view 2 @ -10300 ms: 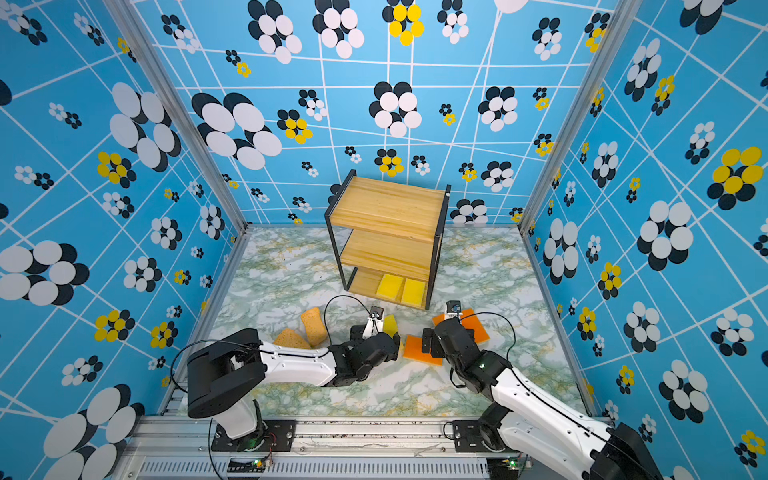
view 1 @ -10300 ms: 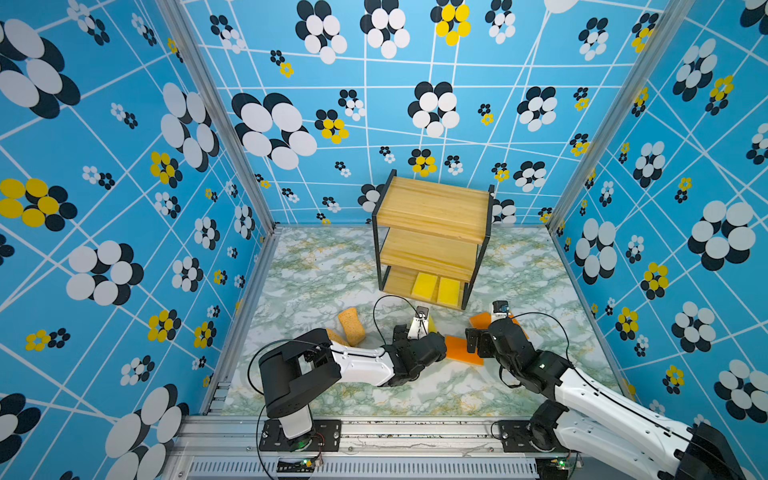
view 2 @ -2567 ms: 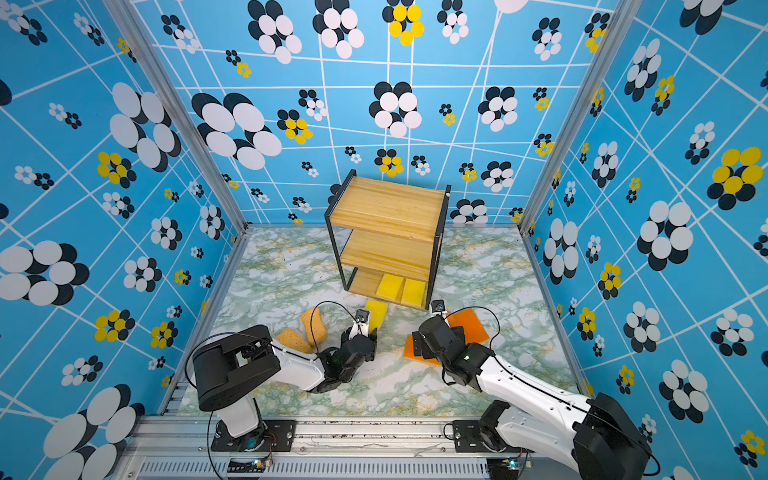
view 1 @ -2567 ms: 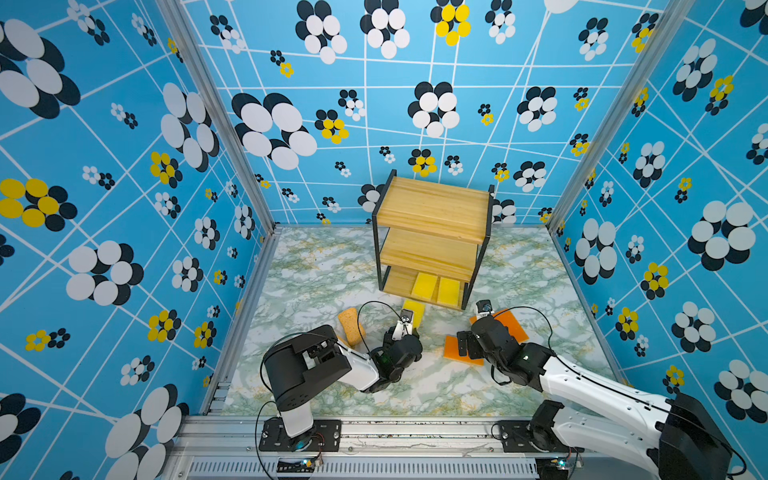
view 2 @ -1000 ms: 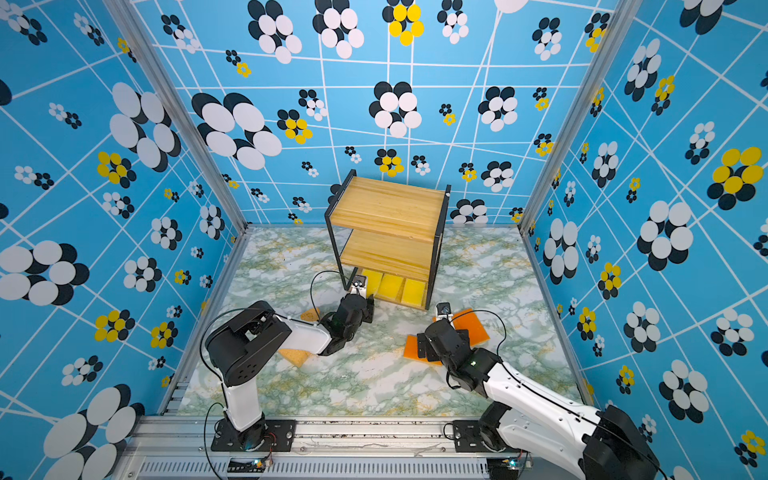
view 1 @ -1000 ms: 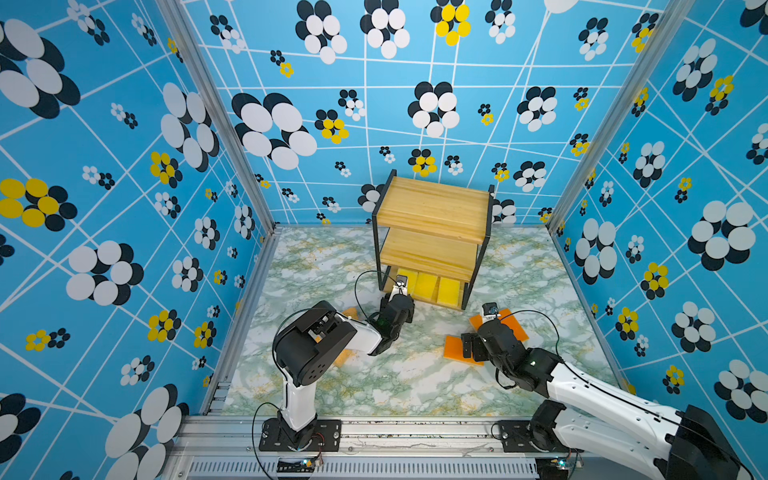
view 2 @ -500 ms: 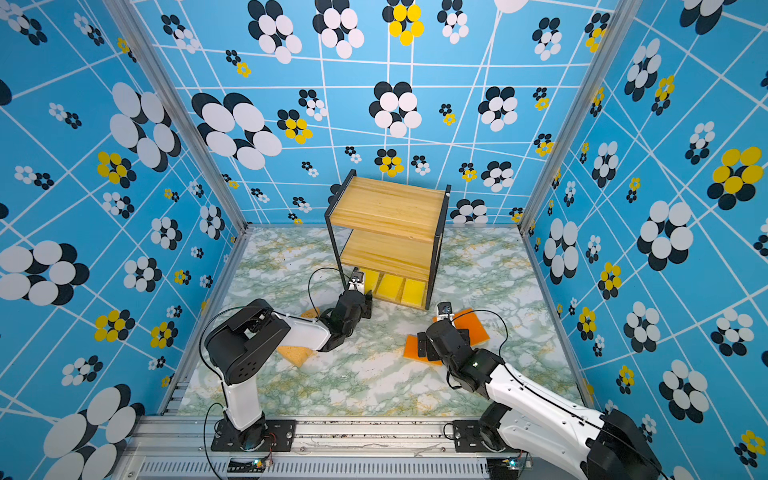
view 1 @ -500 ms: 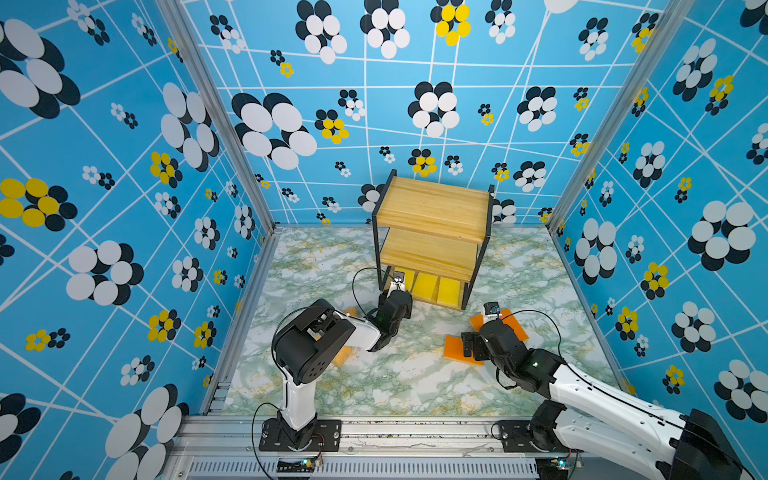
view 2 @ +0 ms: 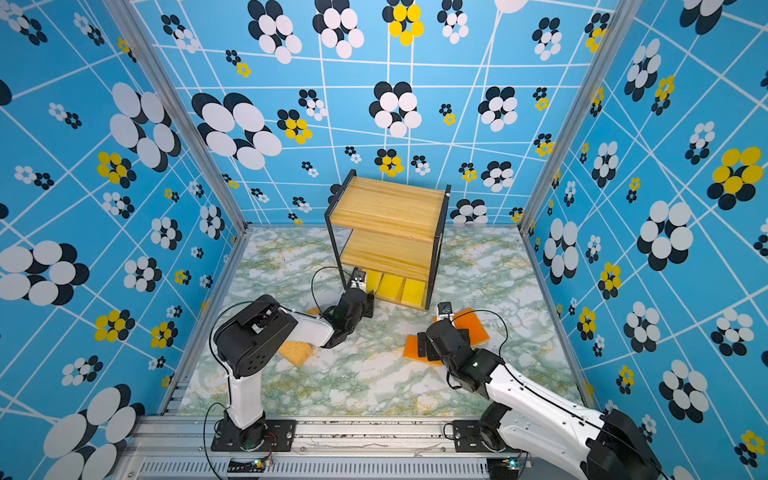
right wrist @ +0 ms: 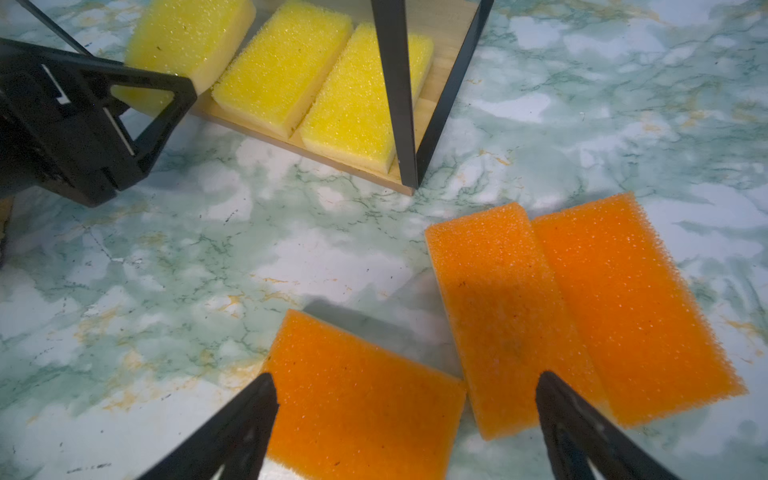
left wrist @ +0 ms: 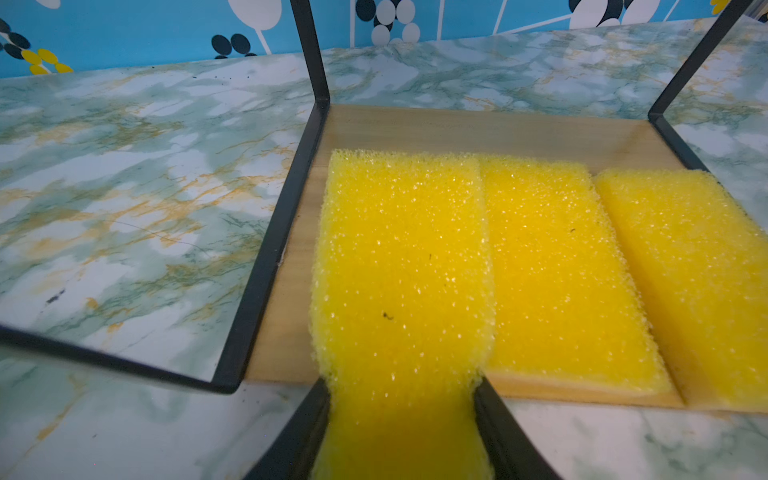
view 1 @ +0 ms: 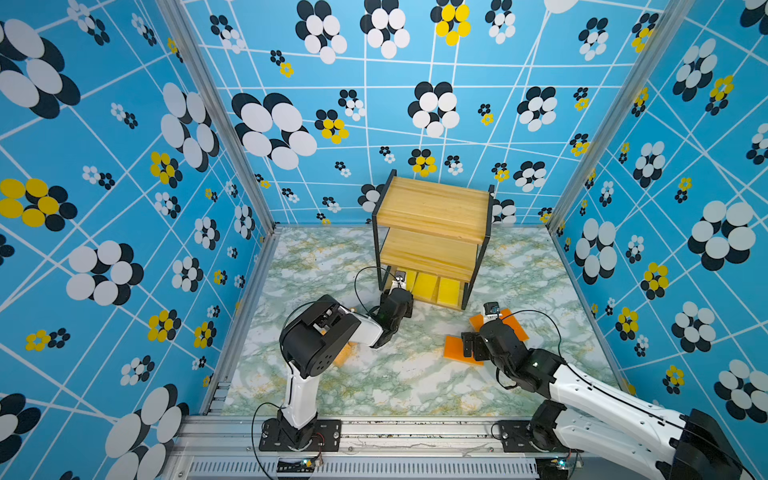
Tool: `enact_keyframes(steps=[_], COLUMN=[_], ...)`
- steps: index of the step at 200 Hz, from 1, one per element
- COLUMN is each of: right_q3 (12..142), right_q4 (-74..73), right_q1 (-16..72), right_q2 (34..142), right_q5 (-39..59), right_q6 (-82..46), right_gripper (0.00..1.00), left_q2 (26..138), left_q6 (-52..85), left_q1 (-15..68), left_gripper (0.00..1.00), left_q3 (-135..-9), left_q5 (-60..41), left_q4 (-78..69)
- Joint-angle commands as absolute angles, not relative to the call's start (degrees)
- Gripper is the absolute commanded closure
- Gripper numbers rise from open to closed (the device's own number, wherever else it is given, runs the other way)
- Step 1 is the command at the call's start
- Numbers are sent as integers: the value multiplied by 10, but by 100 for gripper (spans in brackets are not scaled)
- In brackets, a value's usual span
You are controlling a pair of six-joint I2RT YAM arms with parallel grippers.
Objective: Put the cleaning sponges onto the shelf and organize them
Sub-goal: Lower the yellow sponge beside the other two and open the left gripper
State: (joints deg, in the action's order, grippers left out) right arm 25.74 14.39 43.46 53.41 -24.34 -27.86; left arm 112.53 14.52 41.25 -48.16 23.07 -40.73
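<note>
Marbled tabletop (view 1: 395, 374), blue flowered walls (view 1: 124, 166). In both top views: wooden shelf (view 1: 432, 208) at back, left gripper (view 1: 404, 293) at bottom tier's left end, tan sponge (view 2: 295, 351) under that arm. Left wrist: jaws clamped on yellow sponge (left wrist: 399, 257), far end on bottom board, beside two shelved yellow sponges (left wrist: 552, 266). Right wrist: right gripper (right wrist: 405, 378) spread apart over three orange sponges (right wrist: 623, 299) on marble.

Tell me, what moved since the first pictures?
The left gripper, shut on a yellow sponge, carried it from the table to the shelf's bottom board, beside the other two yellow sponges. The shelf, those two and the orange sponges stayed put; the right gripper still hovers open over them.
</note>
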Motion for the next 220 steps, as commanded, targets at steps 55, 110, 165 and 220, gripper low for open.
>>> enact_keyframes(steps=[55,110,165,220], right_q3=[243,243,242,240], right_q4=[153,152,152,150], right_q1=[431,431,430,431], right_q2=[519,518,517,518], right_q5=[-253,-255,-256,-257], right_q6=[-282,-283,-283,-283], right_gripper=[1,1,1,1], left_q2=[1143,1149,1153,1152], left_q6=[159,154,153,152], left_q1=[399,396,394,394], left_gripper=[52,52,50,50], left_q3=[-504,-523,-538,-535], left_q5=[214,199,195,208], left_q4=[-414,-390,-369,-384])
